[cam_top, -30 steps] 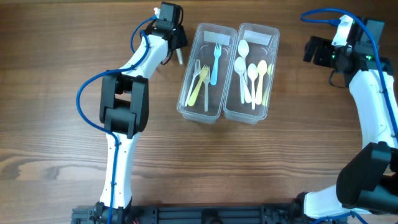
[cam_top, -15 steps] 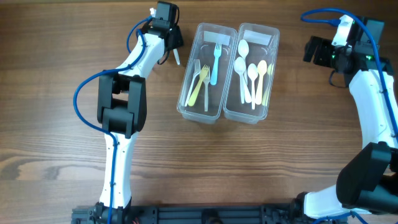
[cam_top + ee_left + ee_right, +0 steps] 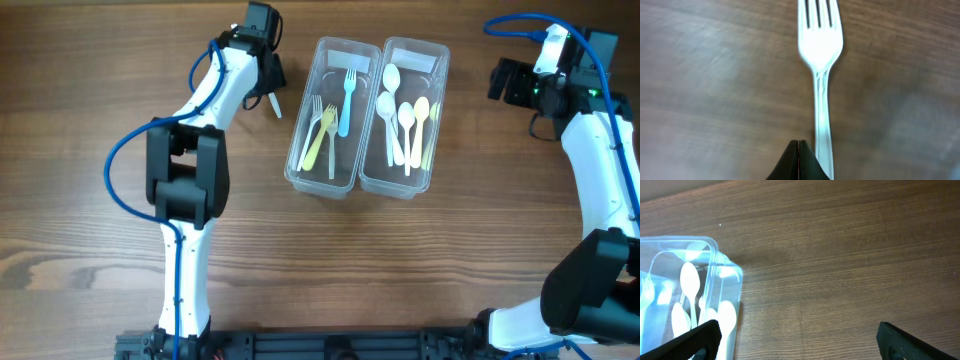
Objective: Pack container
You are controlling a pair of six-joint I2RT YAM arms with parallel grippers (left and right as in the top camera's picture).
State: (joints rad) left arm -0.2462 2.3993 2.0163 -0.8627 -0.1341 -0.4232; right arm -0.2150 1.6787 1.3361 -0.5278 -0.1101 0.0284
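Note:
The clear twin container lies at the table's middle back. Its left tub holds yellow, white and blue forks; its right tub holds white and pale yellow spoons. My left gripper is left of the container, shut, with a white fork sticking out from it. In the left wrist view the fork runs along the right side of the closed fingertips, tines pointing away. My right gripper is open and empty, right of the container; its wrist view shows the container's corner.
The wooden table carries nothing else loose. The left arm's blue cable loops out to the left. The right arm stands along the right edge.
My left gripper has moved left and slightly toward the front, away from the container, carrying the white fork with it. The right arm has not moved.

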